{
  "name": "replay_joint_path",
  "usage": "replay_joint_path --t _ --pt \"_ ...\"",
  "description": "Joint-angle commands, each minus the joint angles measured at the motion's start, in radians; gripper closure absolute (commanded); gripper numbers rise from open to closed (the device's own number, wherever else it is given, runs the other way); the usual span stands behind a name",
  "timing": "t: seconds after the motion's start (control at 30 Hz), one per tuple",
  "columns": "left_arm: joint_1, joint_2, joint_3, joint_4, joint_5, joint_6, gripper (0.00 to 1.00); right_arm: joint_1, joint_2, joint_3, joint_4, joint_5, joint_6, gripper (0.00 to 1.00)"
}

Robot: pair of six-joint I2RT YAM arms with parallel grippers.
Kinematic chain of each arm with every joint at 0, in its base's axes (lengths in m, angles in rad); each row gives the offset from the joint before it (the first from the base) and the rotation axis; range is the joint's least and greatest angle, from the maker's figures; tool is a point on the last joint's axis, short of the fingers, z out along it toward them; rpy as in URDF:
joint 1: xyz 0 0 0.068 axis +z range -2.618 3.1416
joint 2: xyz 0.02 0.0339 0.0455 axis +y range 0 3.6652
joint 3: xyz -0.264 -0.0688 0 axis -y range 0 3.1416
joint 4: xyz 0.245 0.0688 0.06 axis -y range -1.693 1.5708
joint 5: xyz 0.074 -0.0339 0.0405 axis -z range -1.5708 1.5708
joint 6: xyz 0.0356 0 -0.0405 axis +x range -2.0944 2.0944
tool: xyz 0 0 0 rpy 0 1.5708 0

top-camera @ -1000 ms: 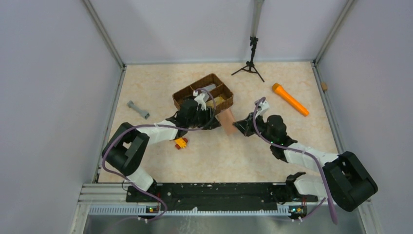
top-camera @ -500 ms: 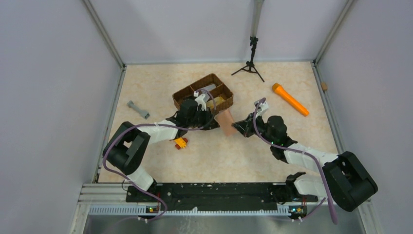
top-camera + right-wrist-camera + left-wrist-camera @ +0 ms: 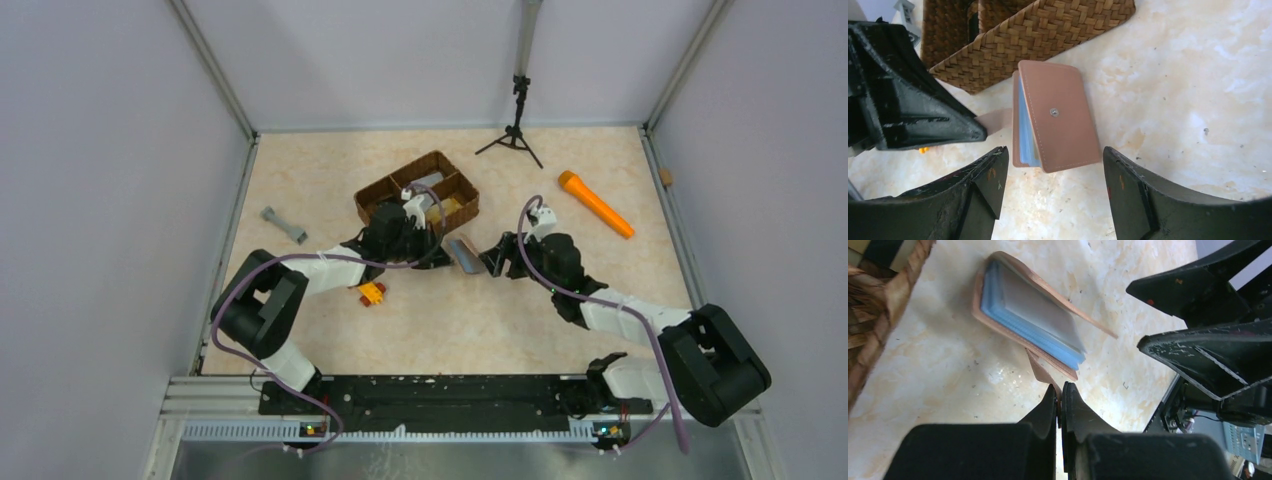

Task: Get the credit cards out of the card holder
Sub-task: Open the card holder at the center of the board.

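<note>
I see left fingers (image 3: 1045, 415) pinched together on the tan strap (image 3: 1039, 371) of the card holder (image 3: 1033, 315), right fingers (image 3: 985, 190) spread apart facing it, holder half-open above the desk (image 3: 1198, 100) just beside the woven basket (image 3: 1038, 35).

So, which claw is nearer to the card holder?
Left. The left claw is shut on the strap of the card holder, touching it. The right claw is open on the opposite side, apart from it.
</note>
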Motion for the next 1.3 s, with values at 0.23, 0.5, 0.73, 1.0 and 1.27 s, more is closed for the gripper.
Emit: replay_joint_path --t 0.23,0.5,0.73,1.0,1.27 --pt "0.001 -0.107 0.147 -0.276 0.075 0.035 1.0 -0.005 -0.074 0.007 0.041 -0.045 -0.037 0.14" --pt "0.001 -0.127 0.236 -0.495 0.009 0.112 1.0 -0.005 -0.017 0.024 0.058 -0.121 -0.04 0.14" --pt "-0.001 -0.198 0.157 -0.549 0.007 0.146 1.0 -0.004 0.061 0.075 0.01 -0.127 -0.052 0.3" --pt "-0.02 -0.374 -0.051 -0.632 -0.06 0.147 1.0 -0.005 0.068 0.069 0.029 -0.147 -0.062 0.37" --pt "-0.02 -0.457 -0.105 -0.805 -0.355 0.056 1.0 -0.001 0.174 0.121 0.031 -0.297 -0.056 0.22"
